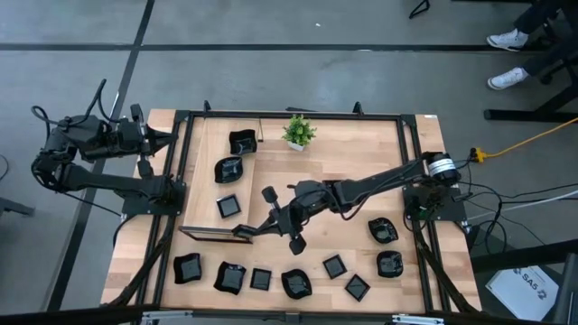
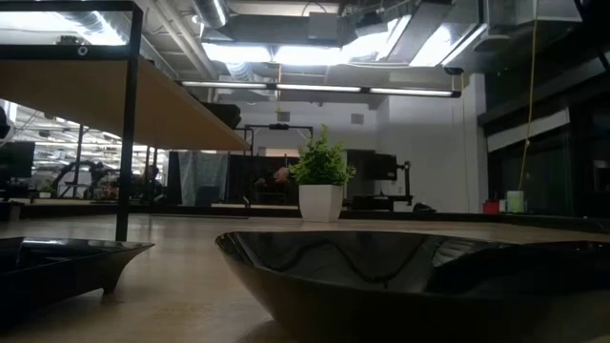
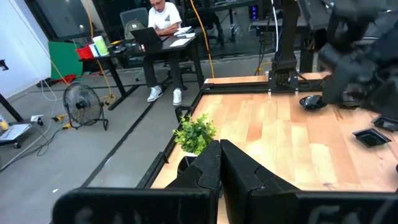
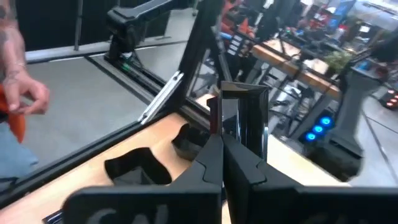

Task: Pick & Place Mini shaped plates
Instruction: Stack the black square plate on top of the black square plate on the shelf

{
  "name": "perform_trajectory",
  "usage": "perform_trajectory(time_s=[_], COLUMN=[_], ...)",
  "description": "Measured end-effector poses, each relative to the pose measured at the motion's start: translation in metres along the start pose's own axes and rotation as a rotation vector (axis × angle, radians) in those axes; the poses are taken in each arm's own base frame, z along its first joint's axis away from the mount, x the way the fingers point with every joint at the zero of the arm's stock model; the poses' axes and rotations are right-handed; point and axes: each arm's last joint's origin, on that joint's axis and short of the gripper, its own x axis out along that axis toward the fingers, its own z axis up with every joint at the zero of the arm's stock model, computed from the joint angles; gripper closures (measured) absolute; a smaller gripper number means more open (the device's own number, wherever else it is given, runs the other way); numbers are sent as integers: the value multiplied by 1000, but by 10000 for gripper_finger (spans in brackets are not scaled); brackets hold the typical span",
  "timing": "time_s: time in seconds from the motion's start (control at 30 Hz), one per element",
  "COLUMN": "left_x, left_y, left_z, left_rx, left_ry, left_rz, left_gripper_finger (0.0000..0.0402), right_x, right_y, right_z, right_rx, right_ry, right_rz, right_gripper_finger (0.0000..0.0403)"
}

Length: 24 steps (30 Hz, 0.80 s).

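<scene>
R tool pinched shut on a square mini plate, held on edge. It sits just beside the wooden tray, at its near corner. L tool closed, empty, parked off the tray's left side.

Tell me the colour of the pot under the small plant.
White; the pot shows best in the low view, under green leaves.

R gripper sits clamped on a square mini plate, mid-table, by a wood tray. L gripper parked at table's far-left edge. More black plates line the near edge; potted plant at far side.
</scene>
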Motion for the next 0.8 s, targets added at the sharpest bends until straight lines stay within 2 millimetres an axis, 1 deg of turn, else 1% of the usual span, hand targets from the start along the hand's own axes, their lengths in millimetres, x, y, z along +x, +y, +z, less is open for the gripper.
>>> perform_trajectory(time_s=[0.17,0.33,0.53,0.7,0.8], left_x=[0,0,0,0,0], left_y=[0,0,0,0,0], left_z=[0,0,0,0,0], left_rx=[0,0,0,0,0], left_ry=[0,0,0,0,0], left_rz=[-1,0,-1,-1,0], left_gripper_finger=[398,398,398,398,398], right_x=[17,25,24,23,21], right_y=[6,7,0,-18,-28], right_z=[-22,-34,-36,-27,-29], right_rx=[4,2,-9,-74,-100], right_ry=[1,-6,-17,-14,8], right_rz=[3,-6,-28,-61,-99], right_gripper_finger=[402,402,402,402,402])
